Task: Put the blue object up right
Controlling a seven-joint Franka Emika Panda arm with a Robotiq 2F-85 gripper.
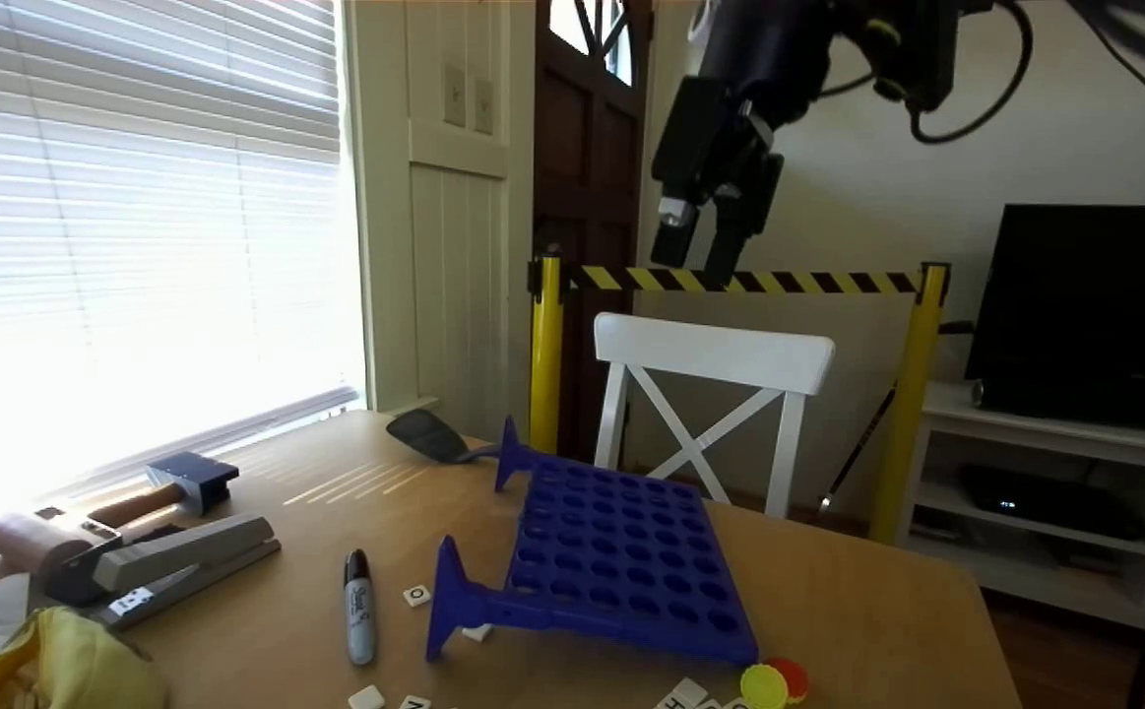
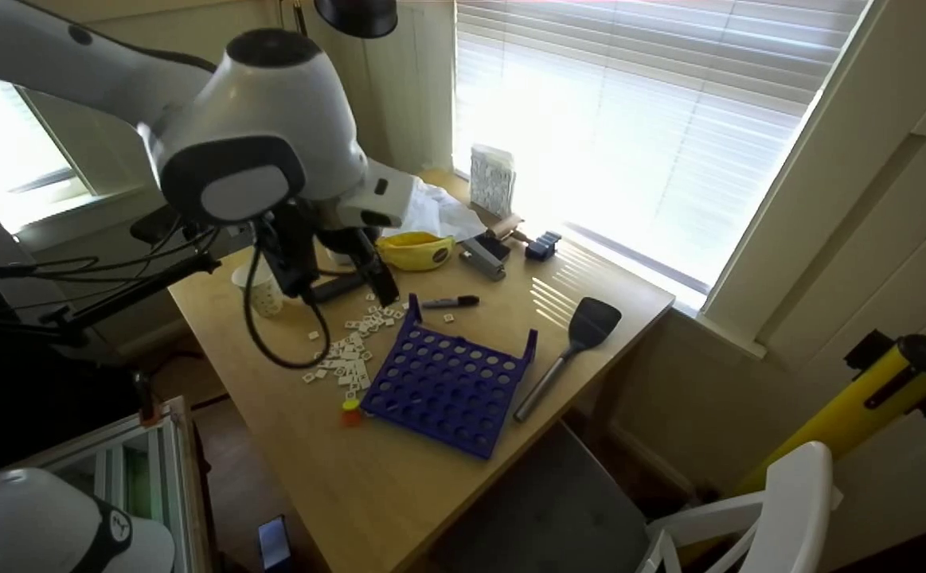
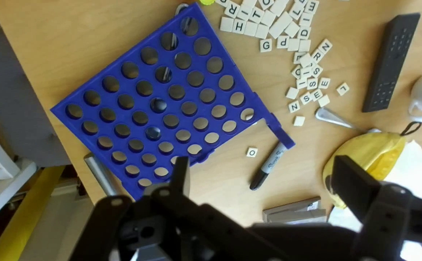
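Nearest in the wrist view, the tool (image 3: 261, 166) hangs with its 2 jaws spread well apart. Beyond it, the blue grid panel (image 3: 160, 90) lies holes-up on the worktop (image 3: 76, 36), near a marker (image 3: 270, 165) and letter tiles (image 3: 306, 59). Past the worktop's edge, in an exterior view, stands a white chair (image 1: 715, 353).

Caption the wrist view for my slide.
Open gripper above a table where a blue grid panel lies near letter tiles and a marker.
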